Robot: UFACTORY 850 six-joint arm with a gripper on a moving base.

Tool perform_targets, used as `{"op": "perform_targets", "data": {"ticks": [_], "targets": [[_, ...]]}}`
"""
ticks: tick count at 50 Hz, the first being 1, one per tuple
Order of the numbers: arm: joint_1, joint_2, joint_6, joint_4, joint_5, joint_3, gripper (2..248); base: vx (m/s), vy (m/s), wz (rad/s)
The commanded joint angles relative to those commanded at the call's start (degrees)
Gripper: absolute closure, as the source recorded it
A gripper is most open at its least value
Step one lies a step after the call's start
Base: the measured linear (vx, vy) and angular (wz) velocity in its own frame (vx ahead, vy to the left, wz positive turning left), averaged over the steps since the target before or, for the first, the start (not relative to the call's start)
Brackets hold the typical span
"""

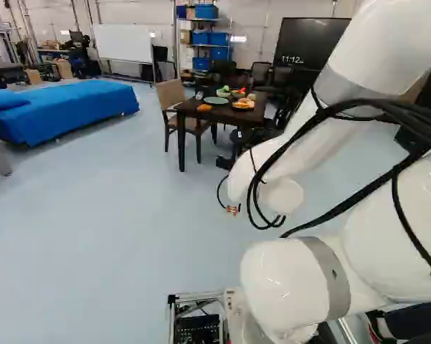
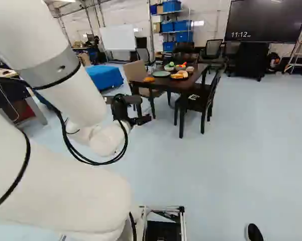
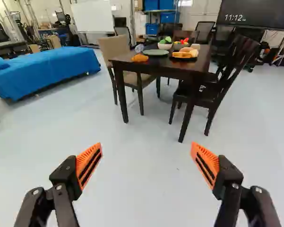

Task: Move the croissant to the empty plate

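My gripper (image 2: pixel 144 120) hangs in the air above the floor, well short of the table; in the wrist view the gripper (image 3: pixel 146 153) stands wide open with nothing between its orange pads. Far ahead, an orange-brown piece that looks like the croissant (image 3: pixel 140 57) lies near the edge of the dark table (image 3: pixel 172 69). Beside it, the green plate (image 3: pixel 156 52) appears empty. A dark plate (image 3: pixel 184 58) next to that bears yellow and tan foods; their exact kinds cannot be told from here.
Bowls of fruit or vegetables (image 3: pixel 165 46) stand behind the plates. A beige chair (image 3: pixel 114 51) is at one side of the table, a dark chair (image 3: pixel 231 71) at the other. A blue-covered bed (image 3: pixel 47 68) stands farther off. Floor (image 3: pixel 146 123) lies between gripper and table.
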Motion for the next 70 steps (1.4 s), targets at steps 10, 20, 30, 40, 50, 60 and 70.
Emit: {"op": "perform_targets", "data": {"ticks": [10, 20, 30, 40, 50, 60, 70], "targets": [[0.00, 0.00, 0.00, 0.00, 0.00, 0.00, 3, 0.000, 0.000, 0.000], [0.00, 0.00, 0.00, 0.00, 0.00, 0.00, 3, 0.000, 0.000, 0.000], [0.00, 0.00, 0.00, 0.00, 0.00, 0.00, 3, 0.000, 0.000, 0.000], [0.00, 0.00, 0.00, 0.00, 0.00, 0.00, 3, 0.008, 0.014, 0.008], [0.00, 0.00, 0.00, 0.00, 0.00, 0.00, 3, 0.060, 0.021, 0.007], [0.00, 0.00, 0.00, 0.00, 0.00, 0.00, 3, 0.076, 0.004, 0.000], [0.00, 0.00, 0.00, 0.00, 0.00, 0.00, 3, 0.114, 0.004, -0.003]]}}
